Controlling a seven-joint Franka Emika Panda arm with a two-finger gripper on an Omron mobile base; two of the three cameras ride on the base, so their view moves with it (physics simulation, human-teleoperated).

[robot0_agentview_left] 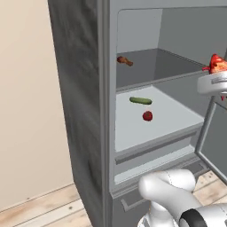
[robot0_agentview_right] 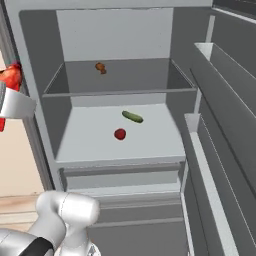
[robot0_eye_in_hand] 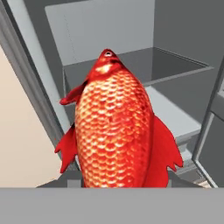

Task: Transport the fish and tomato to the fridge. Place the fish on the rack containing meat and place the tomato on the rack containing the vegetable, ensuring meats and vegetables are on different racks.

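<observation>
Fish (robot0_eye_in_hand: 114, 131): red, scaly, plump, claw-held.

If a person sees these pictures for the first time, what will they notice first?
The bright red fish, held by the gripper in front of the open fridge. Next, the tomato and cucumber lying apart on the lower rack, and a small brown piece of meat on the rack above.

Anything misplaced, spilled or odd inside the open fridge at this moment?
Nothing stands out. The chicken drumstick lies alone on the upper rack; the cucumber and tomato sit apart on the lower rack, so meat and vegetables are separated. The fish is in the gripper, outside the fridge.
</observation>
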